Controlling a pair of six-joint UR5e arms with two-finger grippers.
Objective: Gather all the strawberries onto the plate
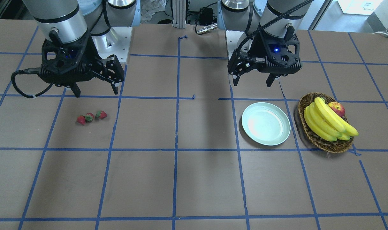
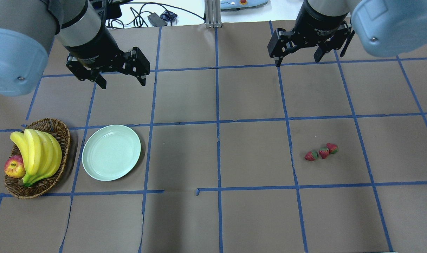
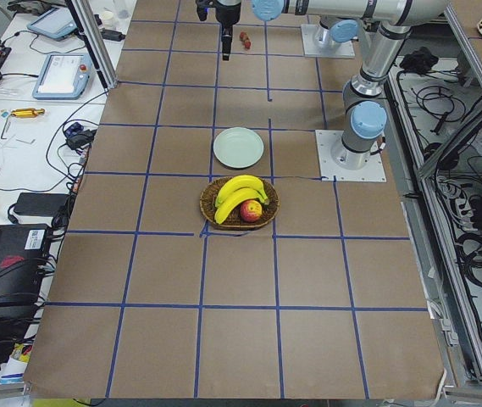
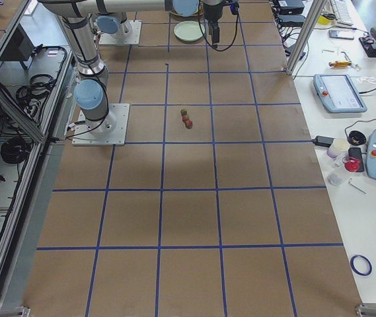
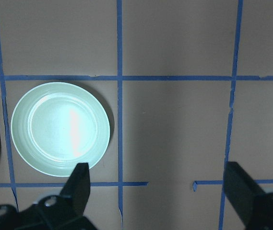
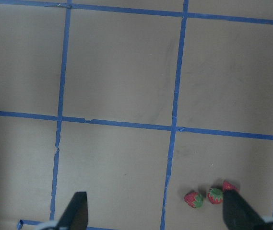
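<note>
Three strawberries [image 2: 321, 152] lie in a close row on the table [image 2: 252, 158] at the robot's right, well apart from the mint plate [image 2: 111, 152], which sits just beside a basket [image 2: 64, 133] holding bananas [image 2: 37, 151] and an apple [image 2: 14, 166]. The right gripper [image 2: 297, 62] and left gripper [image 2: 122, 84] hover above, fingers spread apart.

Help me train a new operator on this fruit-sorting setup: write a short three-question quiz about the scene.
1. True or false: all three strawberries already lie in the plate.
2. What shares the wicker basket with the bananas? A) apple B) orange C) lemon
3. Fill in: the strawberries lie on the ___ gripper's side.

Key: 1 false; 2 A; 3 right, near the right gripper.
</note>
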